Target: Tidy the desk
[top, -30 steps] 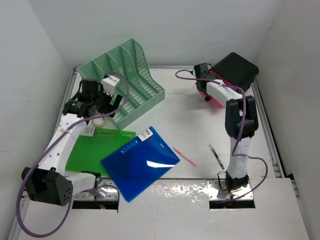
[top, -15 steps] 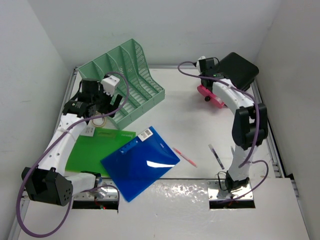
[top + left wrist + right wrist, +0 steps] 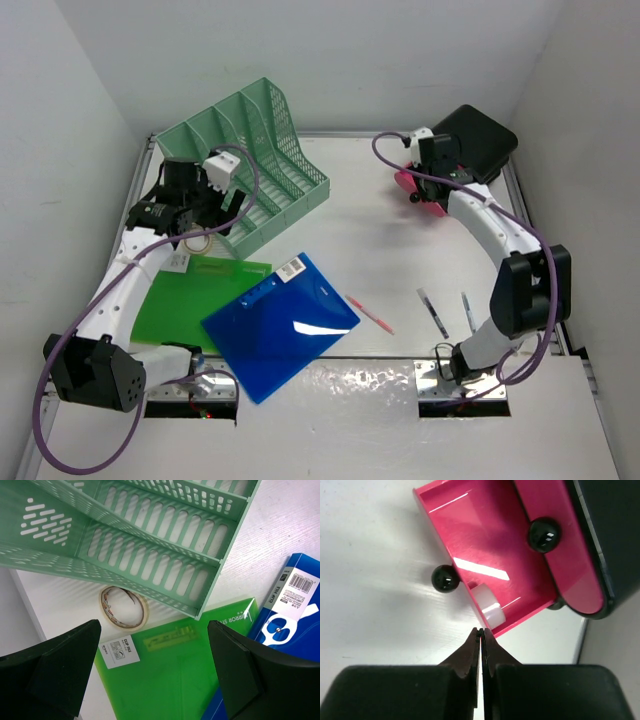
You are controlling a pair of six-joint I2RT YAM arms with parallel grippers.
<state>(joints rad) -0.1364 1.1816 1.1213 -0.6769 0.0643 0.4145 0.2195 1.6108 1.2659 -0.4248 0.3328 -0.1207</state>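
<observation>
The white desk [image 3: 390, 250] holds a mint-green file rack [image 3: 250, 160], a tape roll [image 3: 123, 608], a green clip file [image 3: 175, 680], a blue file [image 3: 280, 322], a pink pen [image 3: 370, 313] and two dark pens [image 3: 433, 312]. My left gripper [image 3: 152, 630] is open and empty above the green file, near the tape roll and the rack's front edge. My right gripper [image 3: 481, 632] is shut on nothing, its tips just in front of the open pink drawer [image 3: 485, 560] of the black-and-pink drawer box [image 3: 470, 145]. A white cylindrical object [image 3: 487, 607] lies in the drawer.
The drawer has a black ball knob [image 3: 445, 578]; a second knob [image 3: 544, 534] sits on the drawer above. Metal rails [image 3: 545, 270] edge the desk. The blue file overlaps the green file [image 3: 185, 300]. The second dark pen [image 3: 468, 311] lies near the right arm's base.
My right arm has swung to the right, uncovering a second dark pen, and its gripper has risen and turned in front of the drawer box. The left arm has not moved.
</observation>
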